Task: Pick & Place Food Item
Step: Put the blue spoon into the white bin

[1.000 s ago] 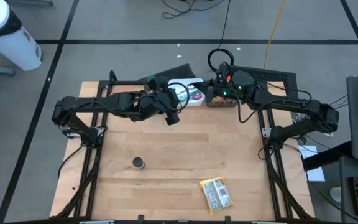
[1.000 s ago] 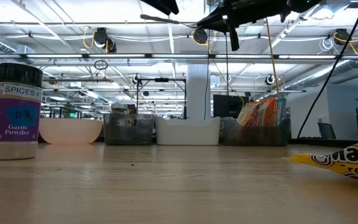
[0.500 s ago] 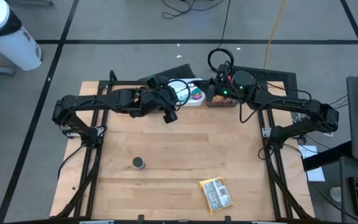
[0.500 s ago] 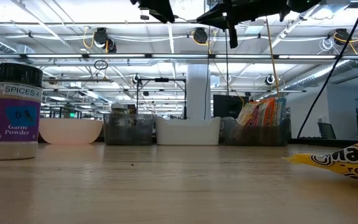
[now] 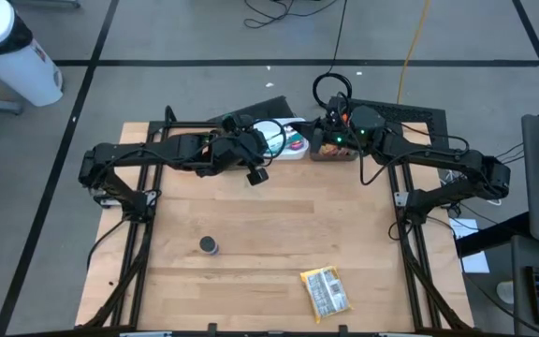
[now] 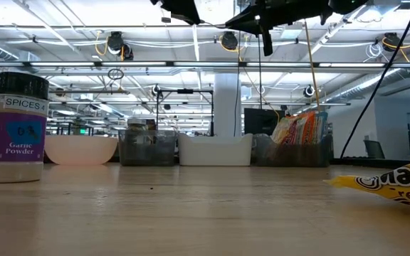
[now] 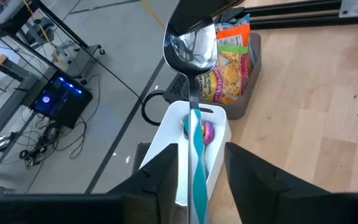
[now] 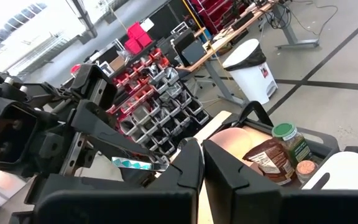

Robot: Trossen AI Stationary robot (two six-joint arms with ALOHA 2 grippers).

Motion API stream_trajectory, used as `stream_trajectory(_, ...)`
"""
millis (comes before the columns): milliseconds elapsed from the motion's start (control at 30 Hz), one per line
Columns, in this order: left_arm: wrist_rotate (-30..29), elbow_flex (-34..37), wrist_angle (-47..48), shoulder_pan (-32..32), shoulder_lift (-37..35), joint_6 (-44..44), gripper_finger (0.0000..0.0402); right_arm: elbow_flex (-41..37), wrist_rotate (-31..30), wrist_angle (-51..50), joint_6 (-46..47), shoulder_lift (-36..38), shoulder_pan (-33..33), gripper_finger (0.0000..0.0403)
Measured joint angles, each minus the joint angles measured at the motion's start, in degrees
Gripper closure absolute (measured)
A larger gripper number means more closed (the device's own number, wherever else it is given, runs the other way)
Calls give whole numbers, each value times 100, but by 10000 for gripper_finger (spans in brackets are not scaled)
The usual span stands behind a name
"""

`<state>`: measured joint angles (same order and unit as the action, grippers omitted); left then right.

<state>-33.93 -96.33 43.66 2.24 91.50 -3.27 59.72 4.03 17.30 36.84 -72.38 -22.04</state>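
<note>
High view: left gripper is up by the table's far edge, over the white bin; right gripper sits above the grey bin next to it. Spice jar stands toward the near-left part of the table, yellow snack bag lies near the near edge, right of centre. Low view: jar upright at the left, bag flat at the right edge, bins lined along the far edge. Left wrist view: fingers closing around a teal-handled spoon above the white bin, with packets in the grey bin beside. Right wrist view: fingers pressed together, the tip of the spoon's bowl between them.
</note>
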Motion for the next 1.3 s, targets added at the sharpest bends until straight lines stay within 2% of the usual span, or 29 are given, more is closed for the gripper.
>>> stream_trajectory(467, 99, 0, 15, 21, 0, 0, 378, 0, 0, -24, 6, 0, 2, 403)
stream_trajectory(767, 314, 0, 21, 113, -7, 18, 363, 0, -4, -14, 2, 0, 0, 403)
stream_trajectory(867, 404, 0, 28, 161, -7, 19, 378, 0, -20, -15, 6, 0, 1, 403)
stream_trajectory(1067, 439, 0, 9, 188, -9, 16, 380, 0, -20, 0, 4, 0, 0, 401)
stream_trajectory(1300, 866, 0, -57, 323, -9, 103, 380, 0, 64, 146, -2, 0, -62, 357)
